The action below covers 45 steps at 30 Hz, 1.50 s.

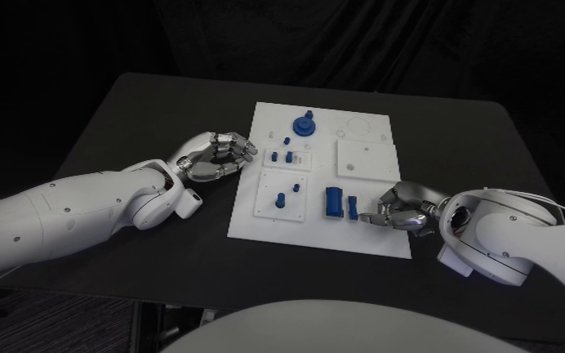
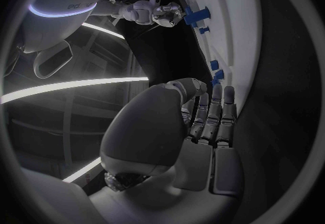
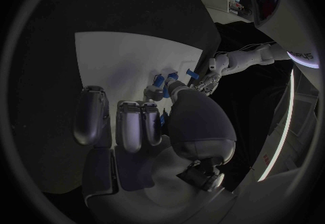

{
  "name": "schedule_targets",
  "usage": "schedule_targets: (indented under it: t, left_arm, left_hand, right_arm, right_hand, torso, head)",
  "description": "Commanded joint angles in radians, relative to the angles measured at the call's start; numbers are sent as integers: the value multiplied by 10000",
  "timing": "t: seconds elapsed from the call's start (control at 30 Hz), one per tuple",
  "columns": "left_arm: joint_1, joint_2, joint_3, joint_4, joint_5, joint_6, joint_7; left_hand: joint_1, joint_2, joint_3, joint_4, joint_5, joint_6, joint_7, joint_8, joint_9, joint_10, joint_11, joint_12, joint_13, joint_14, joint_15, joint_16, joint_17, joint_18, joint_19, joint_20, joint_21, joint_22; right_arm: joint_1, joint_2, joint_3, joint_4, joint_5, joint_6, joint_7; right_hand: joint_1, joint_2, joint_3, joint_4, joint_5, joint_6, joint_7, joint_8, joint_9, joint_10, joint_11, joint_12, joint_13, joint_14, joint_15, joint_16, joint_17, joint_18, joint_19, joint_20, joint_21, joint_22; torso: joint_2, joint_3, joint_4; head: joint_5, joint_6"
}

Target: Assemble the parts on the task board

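Board (image 1: 353, 136) lies mid-table (image 1: 141, 116), blue parts (image 1: 335, 203) standing on it, we see right hand (image 1: 398, 208) at its right edge close to a blue part (image 1: 352, 207), left hand (image 1: 218, 157) just beside the board, fingers curled on nothing.

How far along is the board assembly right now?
Early to midway, by the look of it. A round blue part already stands at the task board's far end. The right hand is at an upright blue part near the front edge. The left hand hovers beside the board; small blue pegs wait.
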State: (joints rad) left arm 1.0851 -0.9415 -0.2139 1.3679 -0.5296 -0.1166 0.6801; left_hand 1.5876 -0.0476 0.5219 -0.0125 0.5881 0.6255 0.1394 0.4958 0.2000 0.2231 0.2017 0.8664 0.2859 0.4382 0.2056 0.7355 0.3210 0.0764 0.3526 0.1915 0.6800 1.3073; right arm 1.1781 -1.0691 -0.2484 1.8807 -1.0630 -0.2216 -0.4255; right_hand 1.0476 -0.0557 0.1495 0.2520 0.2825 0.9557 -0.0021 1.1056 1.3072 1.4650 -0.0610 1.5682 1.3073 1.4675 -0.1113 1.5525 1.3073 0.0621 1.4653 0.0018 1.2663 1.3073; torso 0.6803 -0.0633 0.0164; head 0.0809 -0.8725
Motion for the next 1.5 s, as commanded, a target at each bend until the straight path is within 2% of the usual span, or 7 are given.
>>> schedule_targets:
  t: [0.03, 0.1, 0.2, 0.6, 0.67, 1.07, 1.5]
  left_arm:
    - [-19, -2, 7, 16, 11, 97, 217]
    - [-22, -4, 7, 15, 11, 99, 216]
    - [-26, -12, 7, 15, 11, 100, 211]
    - [-32, -10, 7, 3, 11, 116, 203]
    - [-33, -9, 7, 0, 11, 118, 201]
    - [-38, 6, 7, -35, 11, 135, 196]
    - [-57, 33, 7, -51, 11, 149, 203]
  left_hand:
    - [-25, 46, 17, -58, 46, -5, 60, 27, -8, 7, 91, -42, -9, 16, 51, 51, -14, -115, -1, 52, 33, 249]
    - [-25, 46, 17, -58, 46, -5, 60, 27, -8, 7, 91, -42, -9, 16, 51, 51, -14, -115, -1, 52, 33, 249]
    - [-25, 46, 17, -58, 46, -5, 60, 27, -8, 7, 91, -42, -9, 16, 51, 51, -14, -115, -1, 52, 33, 249]
    - [-25, 46, 17, -58, 46, -5, 60, 27, -8, 7, 91, -42, -9, 16, 51, 51, -14, -115, -1, 52, 33, 249]
    - [-25, 46, 17, -58, 46, -5, 60, 27, -8, 7, 91, -42, -9, 16, 51, 51, -14, -115, -1, 52, 33, 249]
    - [-27, 46, 17, -75, 63, -8, 63, 27, -10, 10, 99, -48, -17, 24, 55, 59, -19, -112, -6, 56, 45, 249]
    - [-30, 44, 16, -80, 71, -9, 64, 27, -10, 11, 100, -49, -19, 25, 55, 60, -21, -112, -9, 58, 47, 248]
  right_arm:
    - [-55, 27, -1, -13, -510, -121, 108]
    - [-74, 50, -1, -49, -538, -103, 102]
    - [-107, 99, -1, -141, -566, -52, 58]
    - [-160, 231, 0, -277, -585, -221, 86]
    - [-161, 247, 0, -286, -586, -237, 93]
    - [-164, 336, 1, -328, -587, -316, 113]
    - [-164, 483, 4, -526, -587, -84, -80]
  right_hand:
    - [-84, -47, 5, 103, 8, 297, -28, 335, 428, 1058, -66, 26, 2635, 910, -89, 23, 1980, 14, 81, -70, 64, 1801]
    - [-55, -43, 11, 114, 11, 456, -40, 497, 529, 1058, -77, 26, 2635, 909, -98, 22, 1978, 13, 82, -78, 67, 1801]
    - [31, -26, 36, 102, 16, 467, -60, 574, 598, 1058, -94, 26, 2635, 910, -112, 23, 1980, 14, 81, -91, 64, 1800]
    - [70, 8, 56, 105, 15, 545, -68, 664, 660, 1058, -103, 26, 2635, 908, -121, 20, 1970, 14, 80, -99, 65, 1801]
    - [11, 42, 33, 185, 6, 724, -80, 826, 756, 1058, -114, 26, 2635, 909, -131, 21, 1976, 12, 82, -109, 70, 1802]
    - [-169, 43, -160, 329, -24, 868, -107, 996, 876, 1058, -139, 26, 2635, 907, -154, 19, 1968, 13, 80, -133, 67, 1801]
    - [-9, 184, -162, 225, -3, 1078, -145, 1184, 992, 1058, -174, 26, 2635, 911, -179, 23, 1985, 11, 84, -155, 79, 1804]
  torso:
    - [-7, -1, -11]
    - [-8, -3, 1]
    - [3, -6, 18]
    - [8, -12, 9]
    - [6, -11, 9]
    - [9, -11, 13]
    - [6, -10, 8]
  head:
    - [5, -1]
    - [-2, -1]
    - [-25, -1]
    - [-28, -1]
    - [-27, -1]
    - [-3, -1]
    - [-10, -1]
